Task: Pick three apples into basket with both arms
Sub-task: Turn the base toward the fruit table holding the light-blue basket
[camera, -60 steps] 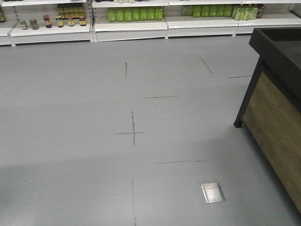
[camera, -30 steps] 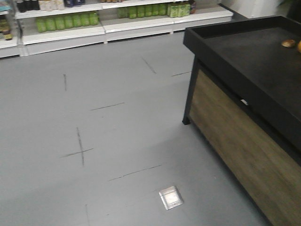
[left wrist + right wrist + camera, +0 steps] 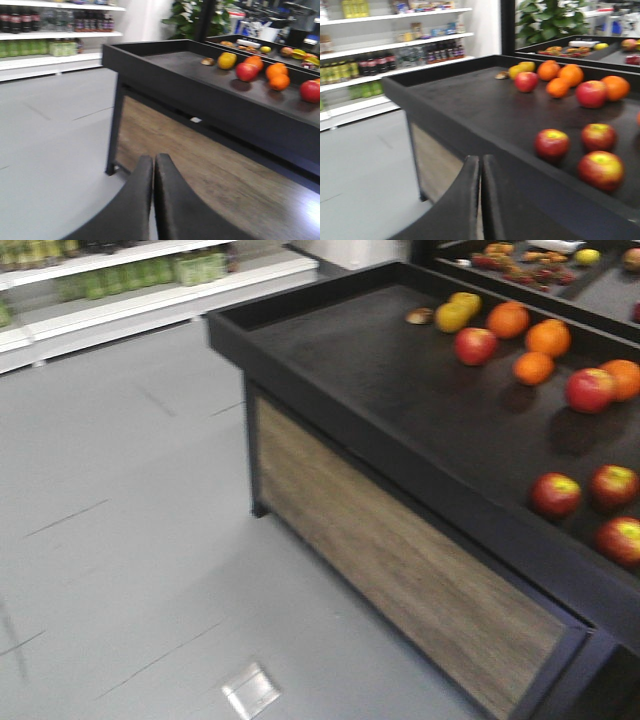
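Several red apples lie on a black display table (image 3: 330, 405). Three apples sit together near its front right: one (image 3: 556, 493), one (image 3: 613, 484) and one (image 3: 620, 540); the right wrist view shows them too, the nearest apple (image 3: 552, 144) to the right of my fingers. Two more apples (image 3: 476, 345) (image 3: 590, 390) lie farther back among the oranges. The basket is out of view. My left gripper (image 3: 153, 161) is shut and empty, low in front of the table's wooden side. My right gripper (image 3: 480, 161) is shut and empty, just short of the table's raised rim.
Oranges (image 3: 548, 337) and a yellow lemon (image 3: 452, 316) lie at the table's back. A second black table (image 3: 560, 270) with fruit stands behind. Store shelves (image 3: 130, 290) line the far wall. A metal plate (image 3: 251, 690) is set in the grey floor.
The front view has swung to the right: the shelves slid off to the upper left, and the black table with its fruit now fills the right half.
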Robot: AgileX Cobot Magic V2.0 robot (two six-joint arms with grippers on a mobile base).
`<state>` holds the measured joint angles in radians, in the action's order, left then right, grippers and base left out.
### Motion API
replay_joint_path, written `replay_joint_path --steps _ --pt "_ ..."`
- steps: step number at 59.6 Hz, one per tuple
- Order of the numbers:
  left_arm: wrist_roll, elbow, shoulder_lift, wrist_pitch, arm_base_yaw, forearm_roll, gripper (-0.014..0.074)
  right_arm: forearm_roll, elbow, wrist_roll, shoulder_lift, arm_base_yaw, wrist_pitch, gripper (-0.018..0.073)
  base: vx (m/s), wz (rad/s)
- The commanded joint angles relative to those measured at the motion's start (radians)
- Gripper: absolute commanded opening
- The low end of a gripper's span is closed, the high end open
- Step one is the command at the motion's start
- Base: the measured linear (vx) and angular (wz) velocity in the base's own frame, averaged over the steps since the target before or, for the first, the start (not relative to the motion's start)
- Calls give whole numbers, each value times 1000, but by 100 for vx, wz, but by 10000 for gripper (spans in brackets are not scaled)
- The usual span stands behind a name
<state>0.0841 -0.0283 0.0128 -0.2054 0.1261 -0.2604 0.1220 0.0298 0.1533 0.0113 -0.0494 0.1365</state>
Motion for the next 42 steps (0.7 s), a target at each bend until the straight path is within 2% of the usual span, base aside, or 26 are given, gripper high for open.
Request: replay_joint_path --steps 1,42 --pt "-6 25 13 79 5 -6 -6 8 12 -11 13 7 -72 -5 15 -65" --pt "-6 25 13 79 5 -6 -6 8 12 -11 13 7 -72 -5 12 -68"
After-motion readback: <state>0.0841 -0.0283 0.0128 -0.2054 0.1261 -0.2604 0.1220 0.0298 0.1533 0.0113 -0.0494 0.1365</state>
